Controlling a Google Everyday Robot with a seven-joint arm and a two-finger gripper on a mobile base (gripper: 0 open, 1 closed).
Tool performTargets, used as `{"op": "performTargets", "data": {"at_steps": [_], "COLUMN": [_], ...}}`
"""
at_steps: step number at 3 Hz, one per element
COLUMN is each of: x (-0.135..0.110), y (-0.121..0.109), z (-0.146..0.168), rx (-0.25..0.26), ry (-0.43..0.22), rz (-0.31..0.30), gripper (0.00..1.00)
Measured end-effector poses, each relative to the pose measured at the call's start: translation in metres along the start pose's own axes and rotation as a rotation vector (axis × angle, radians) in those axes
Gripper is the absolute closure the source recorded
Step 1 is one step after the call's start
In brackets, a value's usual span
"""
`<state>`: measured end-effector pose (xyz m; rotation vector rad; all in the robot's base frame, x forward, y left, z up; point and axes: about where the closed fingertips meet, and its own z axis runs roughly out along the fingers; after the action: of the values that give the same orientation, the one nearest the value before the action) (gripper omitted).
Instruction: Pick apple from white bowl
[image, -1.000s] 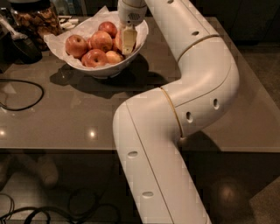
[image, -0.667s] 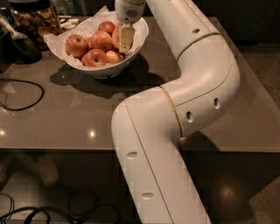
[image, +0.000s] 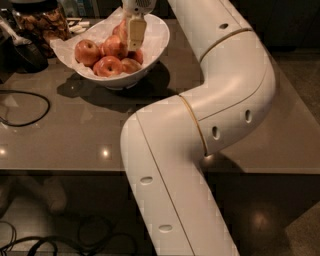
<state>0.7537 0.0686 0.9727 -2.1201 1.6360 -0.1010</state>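
**A:** Since a second ago the gripper (image: 135, 42) has moved from near the right rim of the bowl (image: 152, 62) toward its middle. The bowl and the other fruit lie as before.

**B:** Where is it now, exactly?

**A:** It hangs above the bowl, pointing down at the fruit. The apple (image: 114, 46) is between the jaws of the gripper. It is held up by the gripper.

**B:** Is the gripper released or clenched?

**A:** Clenched, though it shows only one flat side to the camera. It holds the apple.

**B:** Then how should the lift be done well?

**A:** I think the step in hand is the lift. The gripper should go straight up with the apple centred between the jaws, and it should stay closed. An apple is round and smooth, so a grip too high will likely squeeze it out downward.

**B:** What else could go wrong?

**A:** The apples are packed close, so a jaw may catch on a neighbour. The paper could be caught also. The lift should be slow and vertical, so that nothing rolls over the rim to the table (image: 75, 135) or against the jar (image: 40, 22).
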Motion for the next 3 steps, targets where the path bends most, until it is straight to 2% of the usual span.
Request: {"op": "performTargets", "data": {"at_steps": [1,3], "x": [-0.013,-0.05], "y": [-0.001,0.005], "z": [-0.011,-0.045], "rx": [0.013,0.026], "ry": [-0.02,-0.109], "rz": [-0.012,-0.03], "gripper": [1.0,1.0]}}
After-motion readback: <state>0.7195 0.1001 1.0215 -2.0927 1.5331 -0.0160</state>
